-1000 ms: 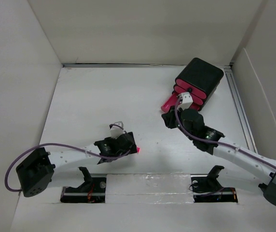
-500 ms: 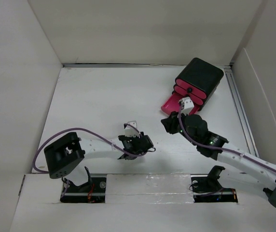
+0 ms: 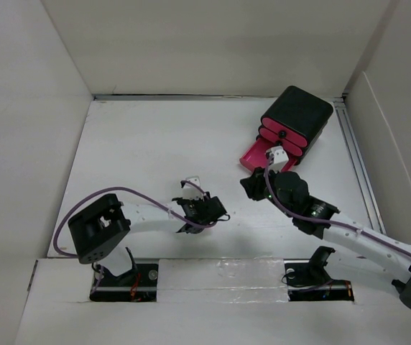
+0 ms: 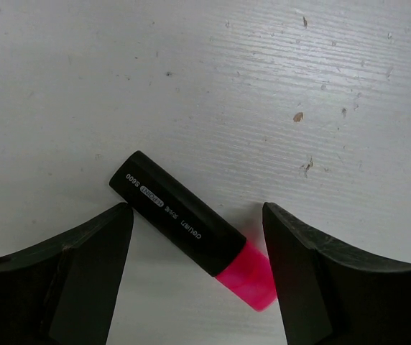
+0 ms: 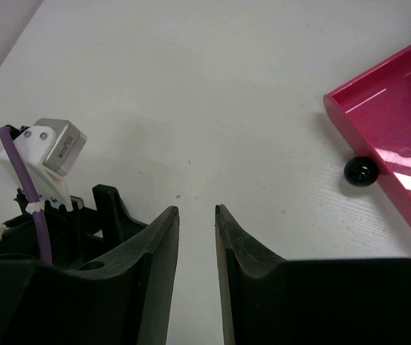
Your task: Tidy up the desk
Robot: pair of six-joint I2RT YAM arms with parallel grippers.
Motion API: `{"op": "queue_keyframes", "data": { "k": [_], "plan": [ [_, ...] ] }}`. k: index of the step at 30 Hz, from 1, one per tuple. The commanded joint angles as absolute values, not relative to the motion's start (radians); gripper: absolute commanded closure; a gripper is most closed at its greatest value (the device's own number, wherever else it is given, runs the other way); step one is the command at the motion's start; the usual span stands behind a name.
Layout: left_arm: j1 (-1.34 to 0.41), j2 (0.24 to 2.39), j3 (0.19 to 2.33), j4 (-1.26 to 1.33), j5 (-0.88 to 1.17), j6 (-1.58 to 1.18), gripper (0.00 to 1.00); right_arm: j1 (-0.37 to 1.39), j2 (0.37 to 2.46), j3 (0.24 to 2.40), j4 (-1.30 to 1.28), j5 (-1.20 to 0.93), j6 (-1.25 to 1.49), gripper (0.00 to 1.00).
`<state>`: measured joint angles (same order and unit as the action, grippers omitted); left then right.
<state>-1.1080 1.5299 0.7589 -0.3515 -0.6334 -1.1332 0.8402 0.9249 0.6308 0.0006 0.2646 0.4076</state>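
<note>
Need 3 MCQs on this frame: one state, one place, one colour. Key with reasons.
1. The black box has its bottom drawer:
A) pulled out
B) shut
C) lying apart from the box

2. The highlighter lies:
A) in the bottom drawer
B) on top of the black box
C) on the desk, between the fingers of the left claw

3. The highlighter's end opposite its black part is:
A) yellow
B) pink
C) green

Key:
1 A, the top view shows the pink tray sticking out in front of the box.
2 C, the left wrist view shows it flat on the white surface between the open fingers, not gripped.
3 B, the left wrist view shows that end bright pink.
</note>
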Motion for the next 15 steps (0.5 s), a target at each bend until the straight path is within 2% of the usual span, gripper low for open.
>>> {"op": "queue_keyframes", "data": {
  "k": [1, 4, 7, 8, 11, 15],
  "plan": [
    [-1.103, 1.572, 0.775, -0.350, -0.666, -1.131, 0.31, 0.851, 0.913, 0.641, 0.034, 0.265, 0.391, 0.67],
    [-1.103, 1.592, 0.784, -0.319, -0.652, -1.105, 0.35, 0.851, 0.896, 0.635, 0.034, 0.275, 0.393, 0.67],
    [-1.103, 1.588, 0.779, -0.298, -0.643, -1.089, 0.47, 0.851, 0.878, 0.630, 0.026, 0.281, 0.391, 0.67],
    [-1.103, 1.588, 0.776, -0.295, -0.643, -1.088, 0.58, 0.851, 0.871, 0.630, 0.025, 0.282, 0.391, 0.67],
    [-1.103, 1.586, 0.773, -0.287, -0.640, -1.072, 0.75, 0.842, 0.862, 0.629, 0.023, 0.287, 0.397, 0.67],
    [-1.103, 1.583, 0.762, -0.275, -0.629, -1.071, 0.75, 0.842, 0.856, 0.634, 0.018, 0.282, 0.397, 0.67]
  ]
}}
